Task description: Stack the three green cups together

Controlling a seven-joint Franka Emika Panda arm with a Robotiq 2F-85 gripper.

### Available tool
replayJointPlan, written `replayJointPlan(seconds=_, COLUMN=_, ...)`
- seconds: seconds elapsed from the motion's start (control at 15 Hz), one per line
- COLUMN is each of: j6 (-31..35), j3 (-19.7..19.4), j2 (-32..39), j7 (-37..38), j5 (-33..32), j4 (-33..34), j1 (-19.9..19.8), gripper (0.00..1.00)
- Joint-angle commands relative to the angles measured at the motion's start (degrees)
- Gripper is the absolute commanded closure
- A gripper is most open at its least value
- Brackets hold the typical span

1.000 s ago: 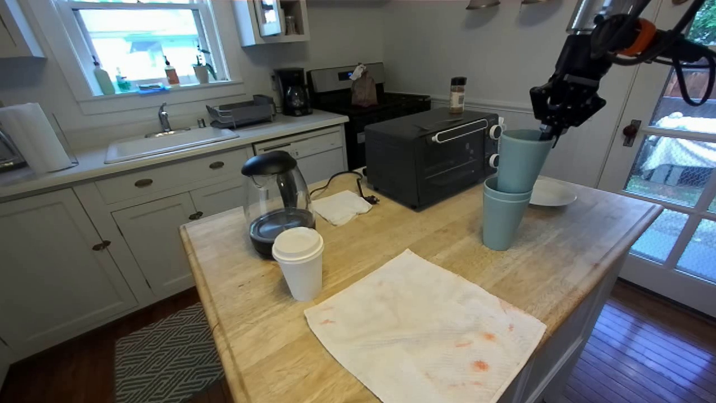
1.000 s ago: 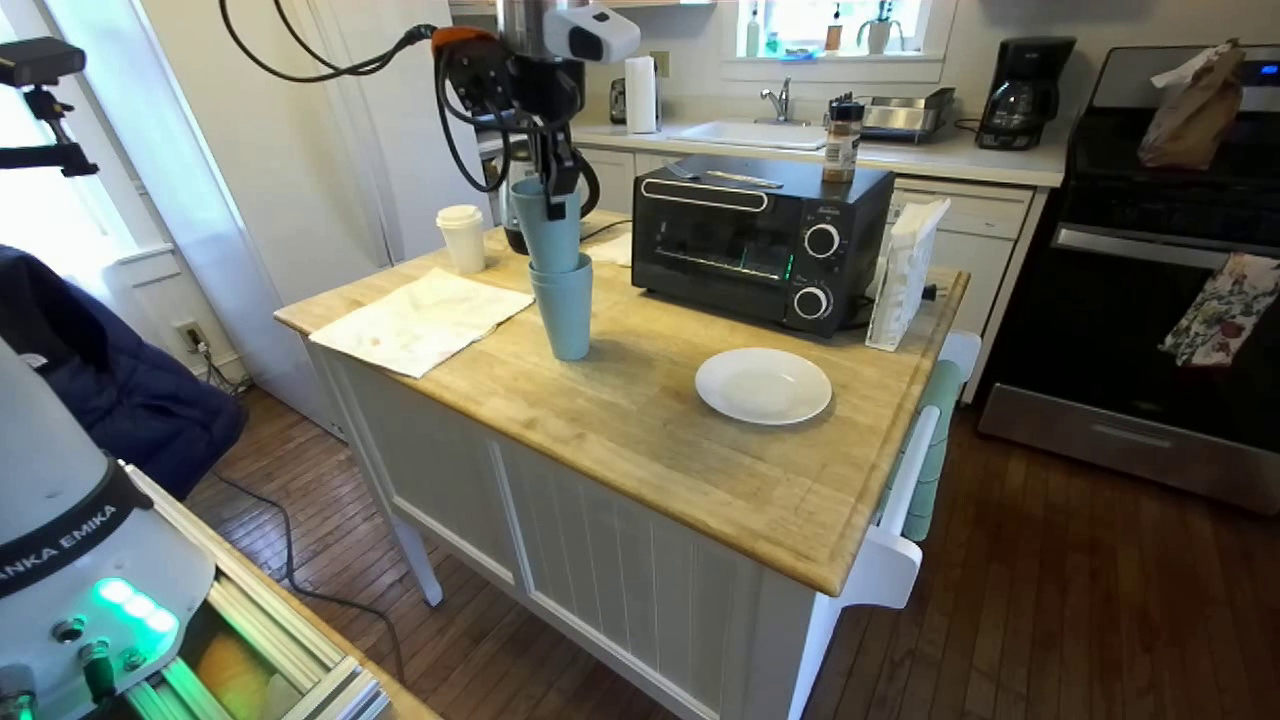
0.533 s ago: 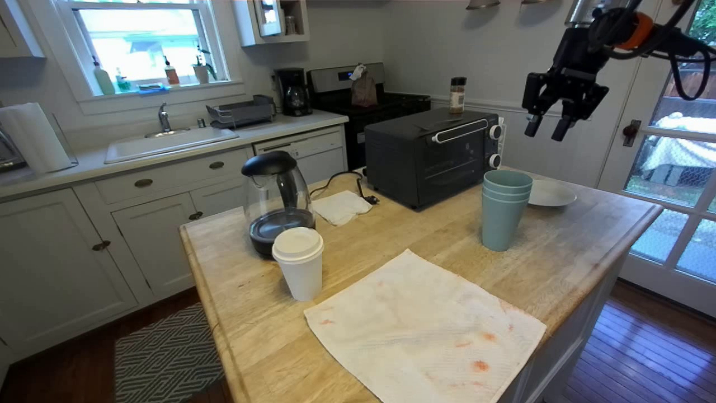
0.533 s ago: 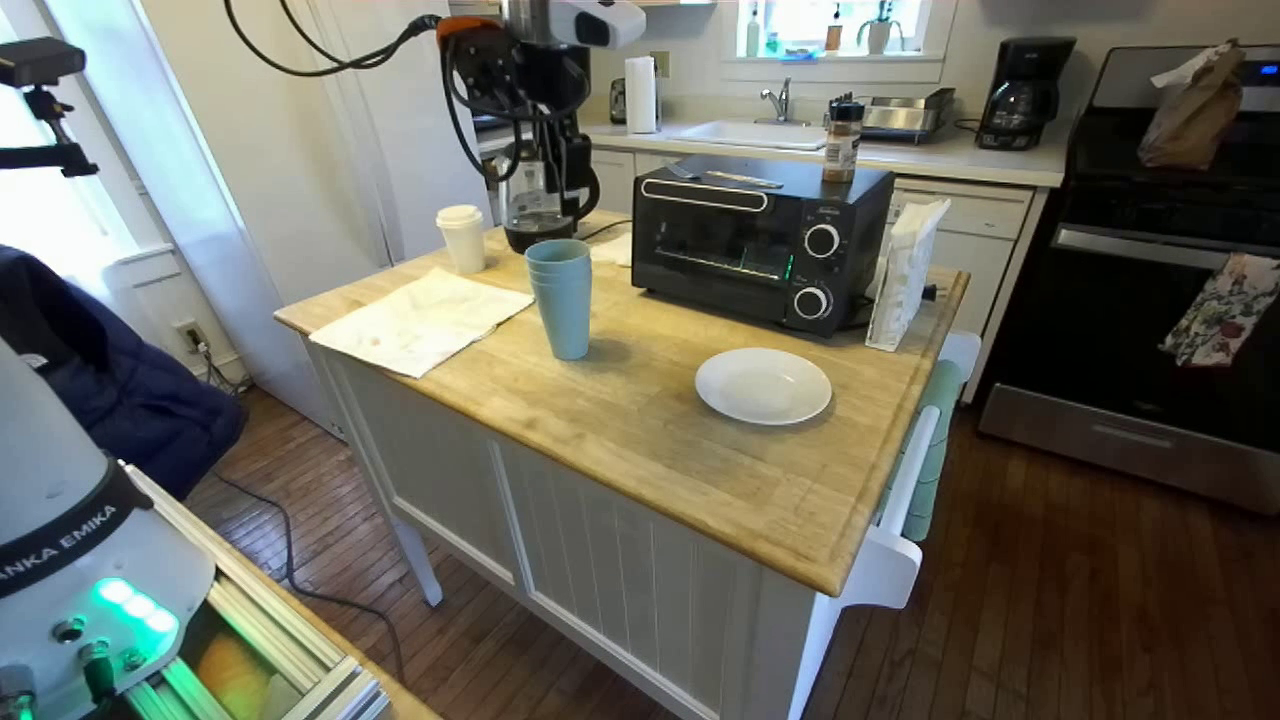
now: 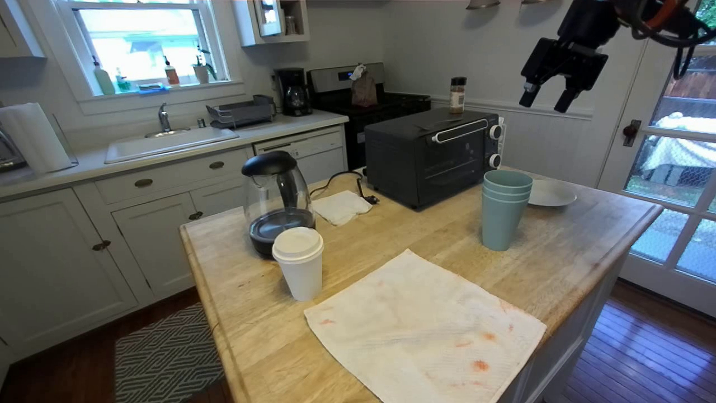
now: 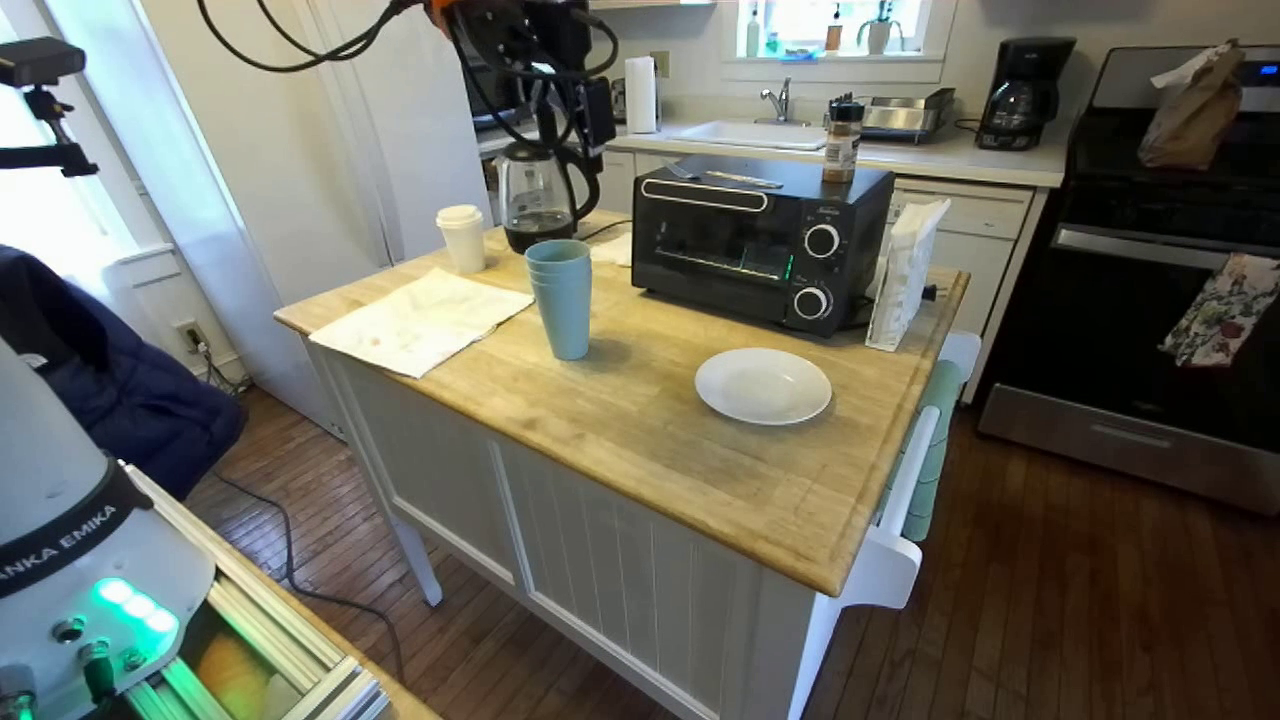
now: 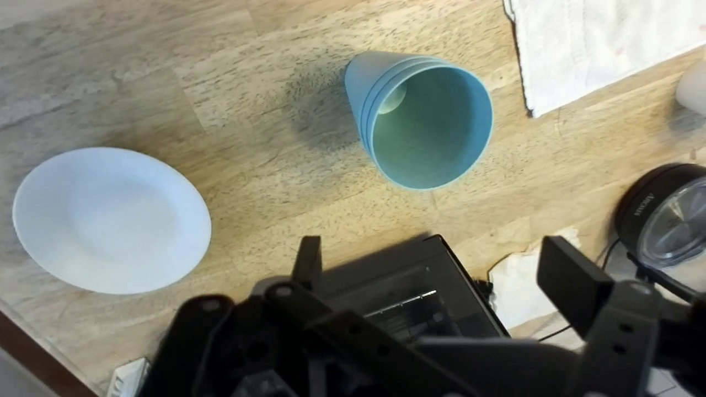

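Observation:
The three green cups (image 5: 503,221) stand upright on the wooden island, nested one inside another, with their rims showing as close rings at the top. Both exterior views show the same single column of cups (image 6: 563,310). In the wrist view I look down into the uppermost cup (image 7: 438,129); the inner cups are mostly hidden inside the stack. My gripper (image 5: 545,103) hangs well above and to one side of the stack, touching nothing. Its jaws are spread wide in the wrist view, where the gripper (image 7: 430,248) has only air between its fingers.
A black toaster oven (image 5: 430,157) stands close to the stack, a spice jar (image 5: 457,95) on top. A white plate (image 6: 763,386), a stained cloth (image 5: 425,330), a lidded white cup (image 5: 302,268) and a glass kettle (image 5: 278,201) share the island.
The gripper opened and let go of the top cup, which dropped down into the other two. Since then the gripper has risen away from the stack.

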Motion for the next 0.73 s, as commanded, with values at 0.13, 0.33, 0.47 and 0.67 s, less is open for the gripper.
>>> replayJointPlan(seconds=0.13, j6=-0.3, j3=-0.4, j2=-4.8, j7=-6.2, j5=-0.5, j4=-1.0, j1=0.5, gripper=0.00)
replayJointPlan(seconds=0.33, j6=-0.1, j3=-0.4, j2=-3.8, j7=-6.1, j5=-0.2, j4=0.0, j1=0.5, gripper=0.00)
replayJointPlan(seconds=0.47, j6=-0.1, j3=-0.5, j2=-4.5, j7=-7.1, j5=-0.2, j4=0.0, j1=0.6, gripper=0.00)
replayJointPlan(seconds=0.67, j6=-0.1, j3=-0.5, j2=-4.7, j7=-7.3, j5=-0.2, j4=-0.2, j1=0.7, gripper=0.00)
